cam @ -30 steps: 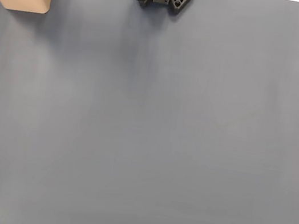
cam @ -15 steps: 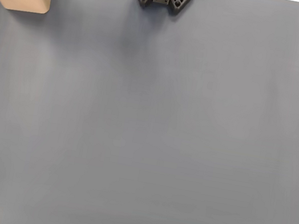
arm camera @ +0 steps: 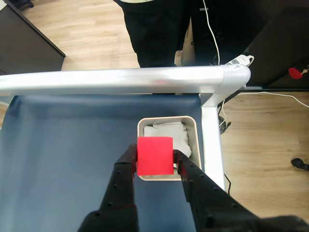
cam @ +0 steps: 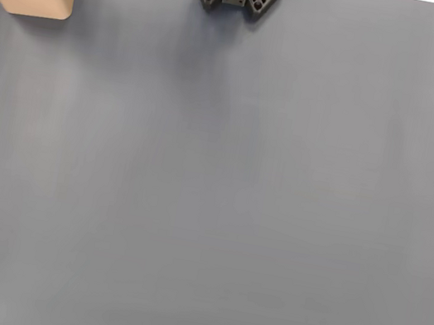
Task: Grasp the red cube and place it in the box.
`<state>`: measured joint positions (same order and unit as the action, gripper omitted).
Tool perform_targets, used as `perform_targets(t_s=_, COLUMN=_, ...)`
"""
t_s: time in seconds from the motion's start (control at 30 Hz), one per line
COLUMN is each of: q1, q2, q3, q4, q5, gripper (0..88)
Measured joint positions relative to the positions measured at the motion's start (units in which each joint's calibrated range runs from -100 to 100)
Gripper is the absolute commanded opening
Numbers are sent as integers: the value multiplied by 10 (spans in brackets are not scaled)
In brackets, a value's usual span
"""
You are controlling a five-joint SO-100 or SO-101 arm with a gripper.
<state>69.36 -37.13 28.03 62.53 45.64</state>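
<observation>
Red cube (arm camera: 155, 155) is clamped between the two fingers of the pincer (arm camera: 155, 166), held above the near edge of the box (arm camera: 191, 126), whose white filling (arm camera: 166, 133) lies just ahead. Advance the pincer until the cube is centred over the filling, lower it inside the walls, then open. Releasing here risks striking the near wall.

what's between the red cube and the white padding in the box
Nothing. In the wrist view the tool holds the red cube above the box; the white padding lies uncovered.
</observation>
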Motion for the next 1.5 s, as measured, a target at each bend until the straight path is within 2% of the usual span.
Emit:
perform_targets(t_s=1.13, q1=22, q2=-10, q3=1, q4=-42, q5=19, gripper=2)
perform_targets(t_s=1.5, q1=44, q2=-35, q3=88, q4=-84, q5=35, gripper=2)
